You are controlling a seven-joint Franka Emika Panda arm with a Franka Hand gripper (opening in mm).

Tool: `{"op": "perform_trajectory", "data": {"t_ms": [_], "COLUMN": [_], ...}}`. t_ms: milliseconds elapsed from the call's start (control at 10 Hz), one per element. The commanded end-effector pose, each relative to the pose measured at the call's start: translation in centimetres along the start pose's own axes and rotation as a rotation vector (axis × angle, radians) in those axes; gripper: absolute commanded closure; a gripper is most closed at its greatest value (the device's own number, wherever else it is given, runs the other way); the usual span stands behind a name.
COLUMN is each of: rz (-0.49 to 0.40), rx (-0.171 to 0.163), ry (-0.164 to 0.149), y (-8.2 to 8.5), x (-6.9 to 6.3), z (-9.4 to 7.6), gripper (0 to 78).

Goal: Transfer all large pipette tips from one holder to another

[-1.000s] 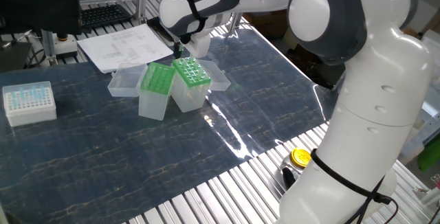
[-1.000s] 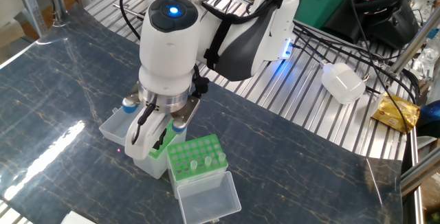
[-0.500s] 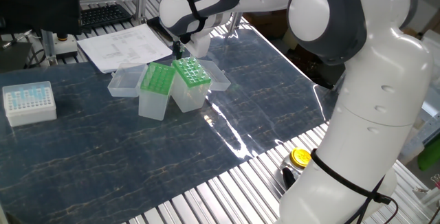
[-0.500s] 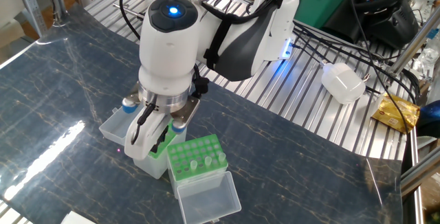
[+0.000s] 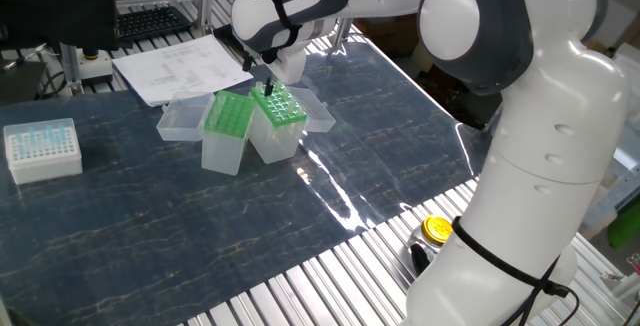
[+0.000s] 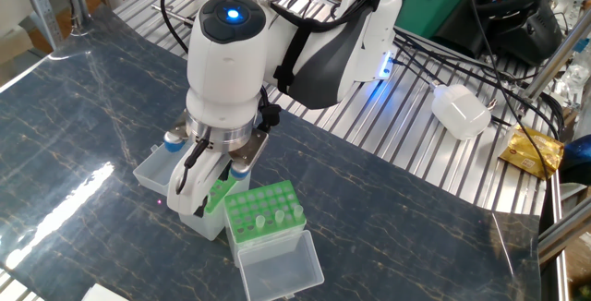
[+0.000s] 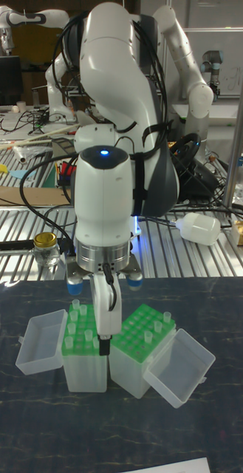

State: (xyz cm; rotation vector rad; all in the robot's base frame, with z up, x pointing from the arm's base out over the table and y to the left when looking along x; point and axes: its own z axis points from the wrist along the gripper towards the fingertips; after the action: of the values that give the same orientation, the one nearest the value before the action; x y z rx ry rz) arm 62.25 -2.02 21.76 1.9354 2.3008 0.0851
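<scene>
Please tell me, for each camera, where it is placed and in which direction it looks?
One fixed view: beside the robot's base, looking along the table; big white arm fills the right.
The other fixed view: high, opposite side, looking down on the wrist and claw.
Tall fixed view: raised, facing the robot front-on; claw hangs centre.
All three share both green-topped boxes.

The arm (image 5: 540,136) is glossy white, built of rounded shells with grey joint bands. Black cables (image 6: 305,19) loop along its links (one strap crosses the base). The wrist housing (image 7: 103,203) carries a glowing blue light on top and a metal ring flange beneath, with blue-capped knobs either side. Slim dark jaws hang below it.
</scene>
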Motion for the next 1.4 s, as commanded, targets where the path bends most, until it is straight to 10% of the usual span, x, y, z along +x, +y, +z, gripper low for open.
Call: {"op": "perform_trajectory", "data": {"t_ms": [100, 1400], "rz": [0.005, 0.069], "rx": [-0.002, -0.008], "ry": [-0.001, 0.0], "y": [0.13, 0.3], "x": [-0.03, -0.59], "z": [-0.16, 0.64], "gripper": [0.1, 0.1]}}
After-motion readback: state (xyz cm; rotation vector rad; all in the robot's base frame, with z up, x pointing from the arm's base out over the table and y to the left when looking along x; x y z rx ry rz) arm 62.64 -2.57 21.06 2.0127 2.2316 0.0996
